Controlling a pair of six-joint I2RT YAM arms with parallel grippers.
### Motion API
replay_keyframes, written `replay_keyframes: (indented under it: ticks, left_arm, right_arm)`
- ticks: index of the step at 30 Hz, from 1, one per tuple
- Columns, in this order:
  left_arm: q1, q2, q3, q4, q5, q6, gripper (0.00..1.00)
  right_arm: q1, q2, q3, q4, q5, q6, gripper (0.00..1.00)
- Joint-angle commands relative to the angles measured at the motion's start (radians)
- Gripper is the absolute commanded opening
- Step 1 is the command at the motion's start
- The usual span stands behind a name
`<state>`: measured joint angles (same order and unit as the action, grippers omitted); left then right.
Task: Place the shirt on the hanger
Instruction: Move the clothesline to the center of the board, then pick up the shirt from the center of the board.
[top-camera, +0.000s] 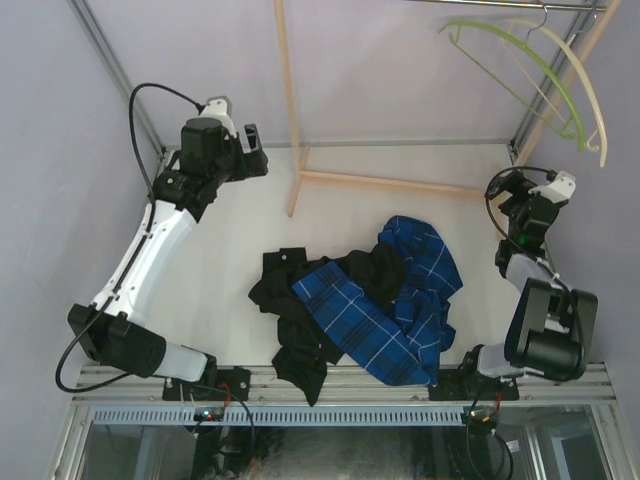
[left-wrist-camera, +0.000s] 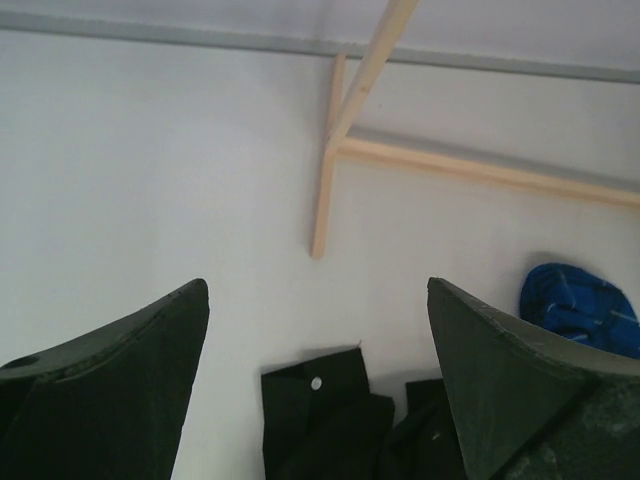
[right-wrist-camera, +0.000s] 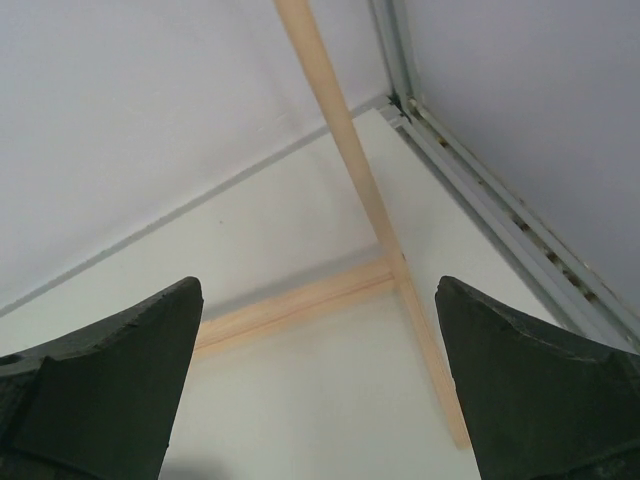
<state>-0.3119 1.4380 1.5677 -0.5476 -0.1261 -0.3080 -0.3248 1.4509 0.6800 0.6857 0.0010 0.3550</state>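
The blue plaid shirt (top-camera: 405, 300) lies crumpled on the white table at front centre, tangled with a plain black garment (top-camera: 300, 320). Part of the shirt shows at the right of the left wrist view (left-wrist-camera: 580, 305). The lime-green hanger (top-camera: 548, 72) hangs from a metal rail at the top right. My left gripper (top-camera: 255, 150) is open and empty, high at the back left; in its wrist view (left-wrist-camera: 318, 300) it looks down on the black garment (left-wrist-camera: 320, 420). My right gripper (top-camera: 498, 187) is open and empty at the right, below the hanger; in its own view (right-wrist-camera: 318, 285) it faces the table's back corner.
A wooden rack stands at the back, with an upright (top-camera: 288, 100) and a base bar (top-camera: 400, 183); it shows in both wrist views (left-wrist-camera: 340, 150) (right-wrist-camera: 300, 300). A pale cream hanger (top-camera: 592, 95) hangs next to the green one. A metal frame post (right-wrist-camera: 480, 190) runs along the right edge.
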Motion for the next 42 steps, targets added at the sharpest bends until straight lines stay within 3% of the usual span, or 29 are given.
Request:
replay_keyframes:
  ticks: [1,6,9,13,19,25,30,35,38,42]
  left_arm:
    - [0.006,-0.135,-0.091,-0.032,-0.056,-0.017,0.94]
    - [0.04,-0.294,-0.236,-0.041,-0.043,-0.028,1.0]
    - [0.126,-0.372,-0.318,-0.042,0.059,-0.063,1.0]
    - [0.26,-0.467,-0.456,-0.023,0.211,-0.113,1.0]
    - [0.266,-0.548,-0.564,-0.026,0.237,-0.115,0.99]
    - [0.233,-0.596,-0.615,-0.068,0.131,-0.086,0.97]
    - [0.102,-0.629,-0.665,-0.069,0.051,-0.121,0.97]
    - [0.041,-0.641,-0.709,-0.057,0.022,-0.158,0.96]
    - [0.039,-0.656,-0.733,-0.052,0.025,-0.161,0.96]
    - [0.037,-0.67,-0.75,-0.051,0.03,-0.153,0.96]
  right_arm:
    - [0.002,-0.159,-0.071,-0.038,0.072,0.064,1.0]
    - [0.012,-0.329,-0.108,-0.312,0.115,0.193,1.0]
    - [0.009,-0.419,-0.103,-0.555,0.087,0.293,1.0]
    - [0.025,-0.526,-0.073,-0.85,-0.044,0.277,1.0]
    - [0.159,-0.699,-0.065,-1.199,-0.036,0.268,1.0]
    - [0.527,-0.804,-0.047,-1.49,0.151,0.367,0.96]
    - [0.994,-0.78,-0.014,-1.621,0.341,0.681,0.93]
    - [1.363,-0.611,-0.002,-1.79,0.508,0.984,0.95]
    - [1.454,-0.498,0.006,-1.886,0.557,1.105,0.96]
    - [1.501,-0.395,0.001,-1.892,0.549,1.142,0.98]
